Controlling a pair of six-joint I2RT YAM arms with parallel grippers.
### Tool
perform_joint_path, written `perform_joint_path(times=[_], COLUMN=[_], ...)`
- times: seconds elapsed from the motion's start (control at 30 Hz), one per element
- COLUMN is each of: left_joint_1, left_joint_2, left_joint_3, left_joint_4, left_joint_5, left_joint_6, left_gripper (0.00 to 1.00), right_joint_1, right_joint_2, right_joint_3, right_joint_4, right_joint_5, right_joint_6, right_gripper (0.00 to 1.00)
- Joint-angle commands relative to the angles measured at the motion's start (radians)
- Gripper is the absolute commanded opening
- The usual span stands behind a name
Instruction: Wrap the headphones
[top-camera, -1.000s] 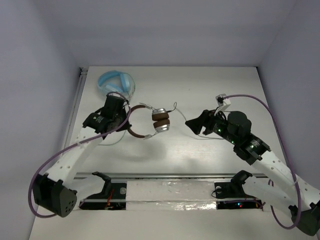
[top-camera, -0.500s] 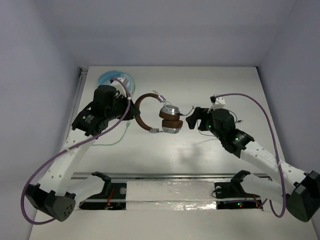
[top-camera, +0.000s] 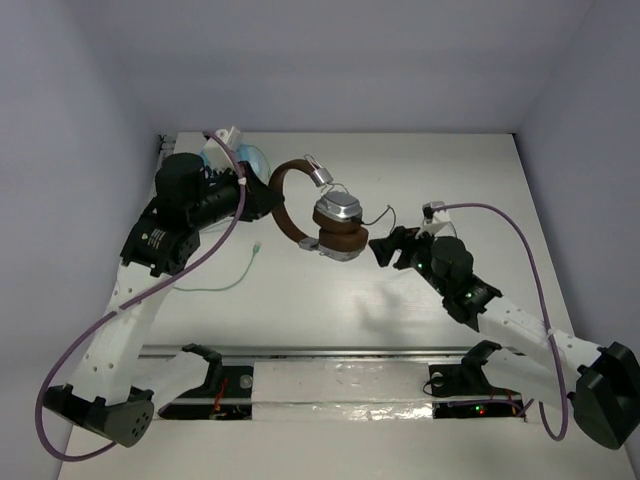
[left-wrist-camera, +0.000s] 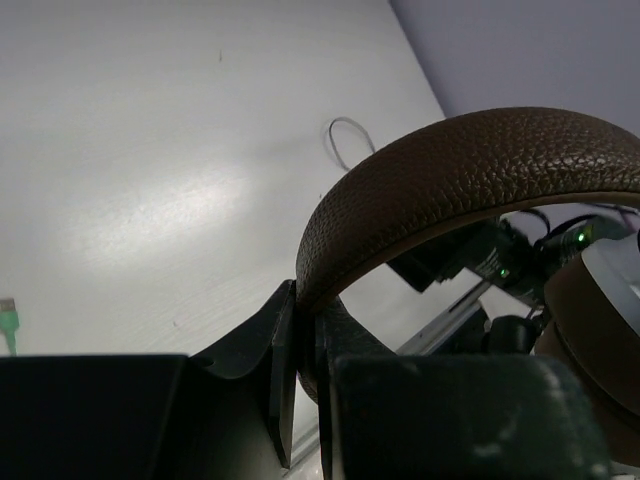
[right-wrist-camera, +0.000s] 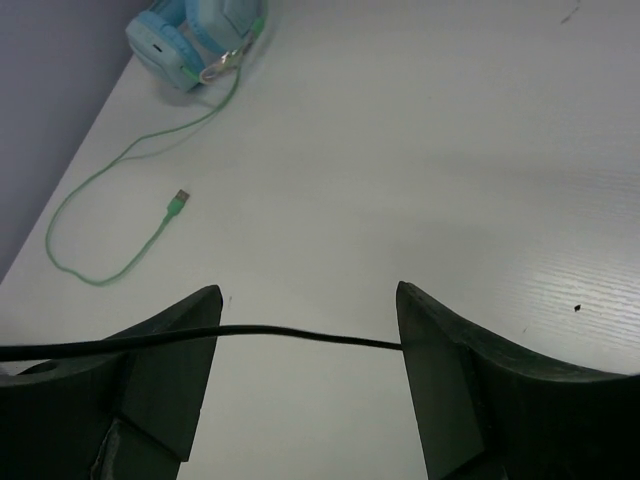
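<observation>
The headphones hang off the table, with their dark brown headband (top-camera: 285, 215) in my left gripper (top-camera: 262, 200) and the silver-and-brown ear cups (top-camera: 338, 225) dangling to its right. In the left wrist view the left gripper (left-wrist-camera: 305, 335) is shut on the headband (left-wrist-camera: 470, 170). My right gripper (top-camera: 385, 247) sits just right of the ear cups. In the right wrist view the right gripper (right-wrist-camera: 308, 300) is open, and the thin black cable (right-wrist-camera: 300, 333) runs across the gap between its fingers.
Light blue headphones (top-camera: 250, 160) lie at the back left, partly hidden by my left arm; they also show in the right wrist view (right-wrist-camera: 195, 40). Their pale green cable (top-camera: 235, 275) trails over the table (top-camera: 330, 300) towards the front left and shows in the right wrist view (right-wrist-camera: 150, 235).
My left arm has lifted the headphones higher and carried them back and to the right. My right arm has moved down beside the ear cups, with the cable between its fingers.
</observation>
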Motion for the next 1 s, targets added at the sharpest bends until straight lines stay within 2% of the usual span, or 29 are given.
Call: perform_joint_path(times=[0.0,0.03,0.17,0.27,0.4,0.47,0.5,0.53,0.6,0.63,0.67,0.73,0.83,0.9,0.97], left_joint_1=[0.061,0.102,0.135,0.144,0.144,0.153,0.153,0.153,0.153,0.153,0.153,0.153,0.153,0.153,0.153], left_joint_2=[-0.023,-0.023,-0.027,-0.033,-0.044,-0.050,-0.055,-0.055,-0.050,-0.049,-0.049,-0.049,-0.059,-0.079,-0.096], left_joint_3=[0.067,0.068,0.050,0.019,0.010,0.011,0.013,0.016,0.027,0.027,0.021,-0.002,-0.094,-0.183,-0.252], left_joint_4=[0.156,0.167,0.202,0.260,0.285,0.288,0.292,0.299,0.322,0.332,0.358,0.387,0.478,0.535,0.542], left_joint_5=[0.122,0.157,0.209,0.281,0.308,0.305,0.308,0.306,0.297,0.286,0.276,0.240,0.188,0.167,0.084], left_joint_6=[-0.066,-0.075,-0.120,-0.172,-0.203,-0.212,-0.218,-0.232,-0.247,-0.258,-0.282,-0.307,-0.382,-0.424,-0.428], left_gripper=[0.00,0.00,0.00,0.00,0.00,0.00,0.00,0.00,0.00,0.00,0.00,0.00,0.00,0.00,0.00], right_joint_1=[0.006,0.006,0.006,0.006,0.006,0.006,0.006,0.006,0.006,0.006,0.006,0.006,0.006,0.015,0.026], right_joint_2=[-0.076,-0.090,-0.124,-0.084,-0.009,0.014,0.022,0.030,0.048,0.053,0.062,0.073,0.091,0.096,0.096], right_joint_3=[-0.043,-0.050,-0.072,-0.066,-0.018,-0.009,0.003,0.012,0.018,0.015,0.014,0.021,0.051,0.075,0.110], right_joint_4=[0.167,0.171,0.202,0.249,0.268,0.300,0.303,0.302,0.306,0.312,0.314,0.302,0.259,0.166,0.031], right_joint_5=[-0.071,-0.081,-0.085,-0.080,-0.072,-0.069,-0.072,-0.075,-0.109,-0.124,-0.141,-0.212,-0.270,-0.264,-0.223], right_joint_6=[-0.003,-0.003,0.001,-0.003,-0.028,-0.051,-0.057,-0.061,-0.057,-0.048,-0.022,0.000,0.052,0.072,0.086], right_gripper=[0.76,0.76,0.74,0.73,0.72,0.61,0.51,0.35,0.24,0.12,0.04,0.00,0.00,0.00,0.00])
